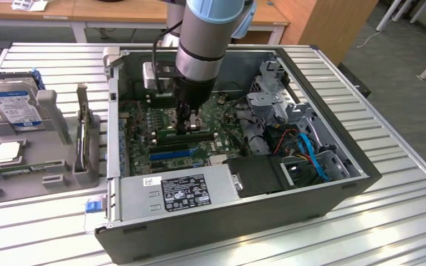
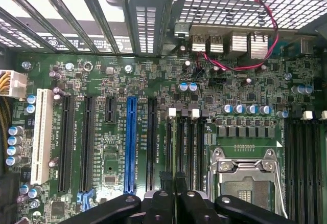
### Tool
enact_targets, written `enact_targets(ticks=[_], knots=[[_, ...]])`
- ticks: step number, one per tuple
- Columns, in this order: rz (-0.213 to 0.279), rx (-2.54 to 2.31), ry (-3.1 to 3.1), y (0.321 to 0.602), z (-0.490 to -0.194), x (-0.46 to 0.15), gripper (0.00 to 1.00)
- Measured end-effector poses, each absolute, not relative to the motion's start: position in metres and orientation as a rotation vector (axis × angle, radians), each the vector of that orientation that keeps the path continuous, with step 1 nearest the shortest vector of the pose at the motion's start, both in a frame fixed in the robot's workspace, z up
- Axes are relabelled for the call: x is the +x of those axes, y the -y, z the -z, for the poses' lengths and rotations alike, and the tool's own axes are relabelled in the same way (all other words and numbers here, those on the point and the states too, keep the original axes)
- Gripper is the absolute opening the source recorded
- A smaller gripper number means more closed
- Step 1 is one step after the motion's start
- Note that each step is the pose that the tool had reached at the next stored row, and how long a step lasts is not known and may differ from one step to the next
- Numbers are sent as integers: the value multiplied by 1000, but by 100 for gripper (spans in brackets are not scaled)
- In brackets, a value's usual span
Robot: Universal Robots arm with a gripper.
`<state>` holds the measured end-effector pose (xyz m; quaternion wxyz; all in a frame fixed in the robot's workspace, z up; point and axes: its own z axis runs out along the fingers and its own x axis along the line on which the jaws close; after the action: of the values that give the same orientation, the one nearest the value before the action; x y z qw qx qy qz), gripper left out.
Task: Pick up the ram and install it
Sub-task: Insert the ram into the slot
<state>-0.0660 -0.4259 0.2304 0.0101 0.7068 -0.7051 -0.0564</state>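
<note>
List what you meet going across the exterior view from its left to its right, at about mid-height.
hard drive → board standing on edge → gripper → blue cables → right wall of the computer case

The long, thin green ram stick is down inside the open dark computer case. It stands on its long edge, level and not tipped. The black pincer pinches it at the middle, so a bit of green pokes out on each side. The stick sits low, right by the long black slots. I cannot tell if it touches one.
</note>
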Motion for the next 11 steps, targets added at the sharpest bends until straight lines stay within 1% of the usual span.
enact_targets(ticks=[11], knots=[[175,2207,2202,426,-228,-65,12]])
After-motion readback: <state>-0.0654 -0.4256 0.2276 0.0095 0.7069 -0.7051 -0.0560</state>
